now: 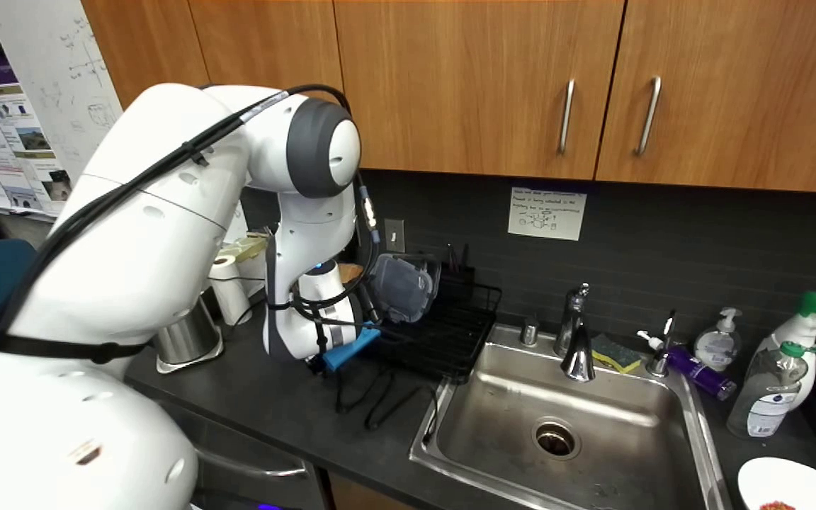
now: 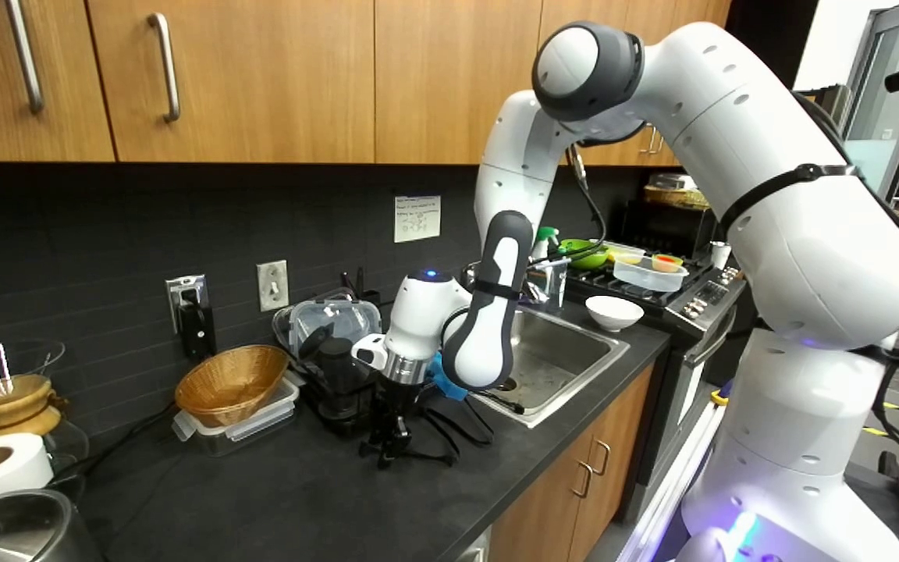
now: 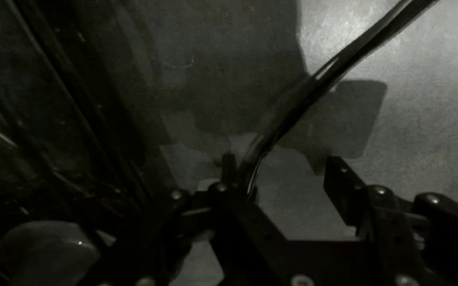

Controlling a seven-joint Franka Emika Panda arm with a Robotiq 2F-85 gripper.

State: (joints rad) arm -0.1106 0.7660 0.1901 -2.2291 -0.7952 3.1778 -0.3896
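The gripper (image 3: 282,178) hangs low over the countertop (image 2: 262,499), its fingers (image 3: 342,190) parted. A black cord (image 3: 320,89) leads off from beside one finger; contact is unclear. A dish rack (image 1: 440,347) stands near the gripper, the sink (image 1: 493,432) farther off.

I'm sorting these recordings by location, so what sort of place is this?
Likely a shared kitchen in an office or lab: a metal sink set into a dark countertop, a stove past it, and a whiteboard bearing sketches.
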